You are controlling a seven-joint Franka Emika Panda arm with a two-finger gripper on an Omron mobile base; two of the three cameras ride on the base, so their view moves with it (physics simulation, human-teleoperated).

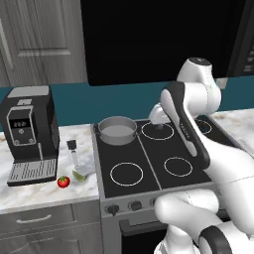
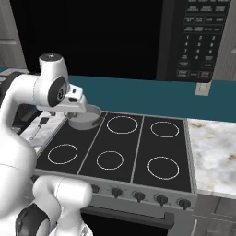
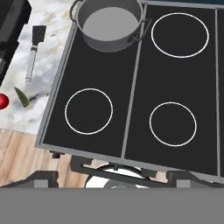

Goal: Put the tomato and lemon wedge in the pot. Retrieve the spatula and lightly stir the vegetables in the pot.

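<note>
The grey pot (image 1: 117, 130) (image 3: 109, 22) stands empty on the stove's back left burner. On the marble counter left of the stove lie the red tomato (image 1: 63, 181) (image 3: 2, 101), the green lemon wedge (image 1: 79, 175) (image 3: 21, 96) just right of it, and the spatula (image 1: 73, 151) (image 3: 33, 51) behind them, black head towards the wall. My gripper (image 3: 111, 178) hangs high over the stove, right of the pot in the left base view and well away from the counter items. It is open, fingertips (image 3: 43, 178) wide apart with nothing between them.
A black coffee machine (image 1: 30, 134) stands on the counter left of the spatula. The black stove top (image 1: 149, 171) has several white burner rings and knobs (image 2: 138, 196) along its front. More marble counter (image 2: 214, 156) lies right of the stove, below a microwave (image 2: 198, 37).
</note>
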